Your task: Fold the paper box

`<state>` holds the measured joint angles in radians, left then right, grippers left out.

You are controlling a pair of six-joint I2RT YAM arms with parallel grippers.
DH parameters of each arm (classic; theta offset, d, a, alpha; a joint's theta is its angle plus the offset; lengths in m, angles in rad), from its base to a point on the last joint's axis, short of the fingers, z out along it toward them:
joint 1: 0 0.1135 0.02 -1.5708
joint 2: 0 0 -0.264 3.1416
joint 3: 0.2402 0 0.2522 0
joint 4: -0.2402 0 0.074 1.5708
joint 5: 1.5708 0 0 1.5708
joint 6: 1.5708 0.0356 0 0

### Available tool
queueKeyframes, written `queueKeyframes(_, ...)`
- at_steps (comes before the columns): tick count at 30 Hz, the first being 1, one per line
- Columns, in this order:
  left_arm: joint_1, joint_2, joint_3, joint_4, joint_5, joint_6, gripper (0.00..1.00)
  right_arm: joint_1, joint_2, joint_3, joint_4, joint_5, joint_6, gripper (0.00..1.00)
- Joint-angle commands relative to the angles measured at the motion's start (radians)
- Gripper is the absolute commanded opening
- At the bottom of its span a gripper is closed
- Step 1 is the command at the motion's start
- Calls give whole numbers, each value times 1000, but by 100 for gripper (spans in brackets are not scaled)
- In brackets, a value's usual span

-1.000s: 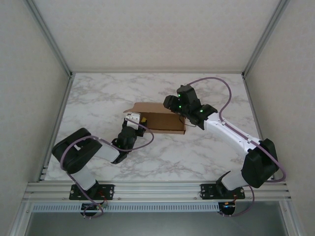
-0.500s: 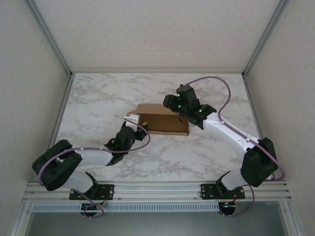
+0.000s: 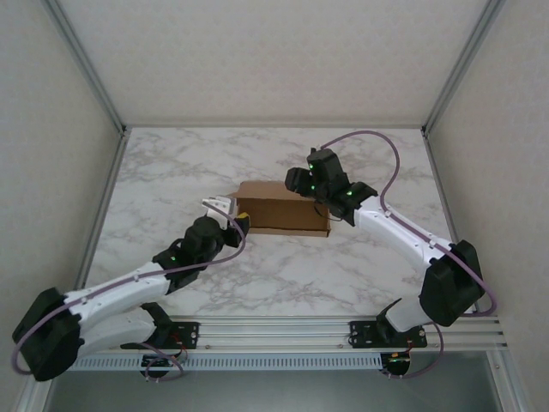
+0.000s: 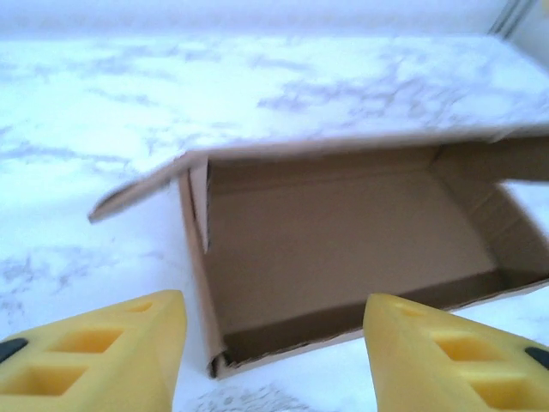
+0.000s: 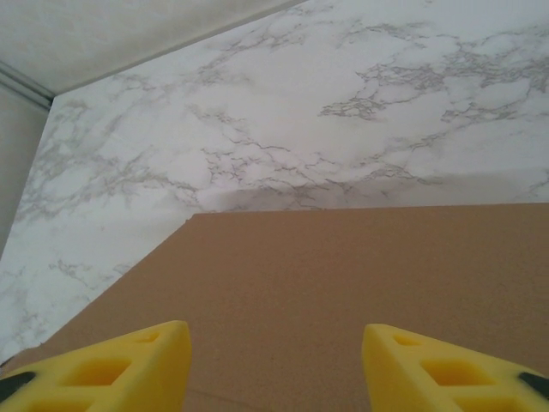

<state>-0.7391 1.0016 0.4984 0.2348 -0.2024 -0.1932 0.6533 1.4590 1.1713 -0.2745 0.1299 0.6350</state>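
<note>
1. Top view: paper box [image 3: 283,209] lies on marble table [image 3: 163,172], a bit right of frame centre, long side running left-right.
2. L gripper [image 3: 228,209] is at box's left end, just beside it. Its arm reaches in from lower left of frame.
3. R gripper [image 3: 298,183] is at box's upper edge, right of its middle. Its arm comes from lower right, w/ purple cable [image 3: 377,142] arching above it.
4. L wrist view: box opens toward cam, brown inside showing mid-frame. Side flap [image 4: 137,184] at upper left of box sticks out leftward, tilted.
5. L gripper state: yellow fingers [image 4: 120,348] sit in bottom corners of frame, spread apart w/ nothing btwn them, so released. Box's near left corner shows in the gap but farther off. Can't tell if it touches.
6. R wrist view: flat brown box panel takes lower half of frame, marble above it.
7. R gripper state: fingers spread in bottom corners, over the panel, nothing clasped, so released. Can't tell if tips touch the cardboard.
</note>
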Motion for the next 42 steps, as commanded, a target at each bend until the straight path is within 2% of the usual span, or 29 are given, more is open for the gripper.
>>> queueKeyframes(1,-6,-77,100,-139,104,11,55,7,-47,-27,-36,-5,-71,54)
queueKeyframes(5,18,-42,311,-298,86,-27,58,6,-64,-57,-54,-18,-108,51)
queueKeyframes(7,66,9,417,-346,131,-38,60,7,-67,-68,-68,-26,-127,50)
queueKeyframes(11,235,195,642,-460,257,-120,63,3,-61,-102,-71,-29,-178,50)
queueKeyframes(14,359,314,711,-476,355,-193,65,1,-36,-102,-91,-30,-198,50)
queueKeyframes(18,439,460,685,-442,441,-258,68,0,8,-117,-89,-58,-198,50)
queueKeyframes(21,460,525,623,-373,459,-289,71,-6,60,-82,-130,-122,-189,51)
queueKeyframes(26,487,631,604,-335,531,-299,71,-26,43,-33,-190,-117,-200,55)
queueKeyframes(32,486,704,565,-280,580,-303,70,-150,3,-28,-216,-95,-198,65)
queueKeyframes(38,486,734,515,-234,644,-331,70,-256,38,-69,-189,-155,-184,78)
queueKeyframes(42,486,743,490,-230,659,-337,70,-297,68,-106,-160,-213,-179,81)
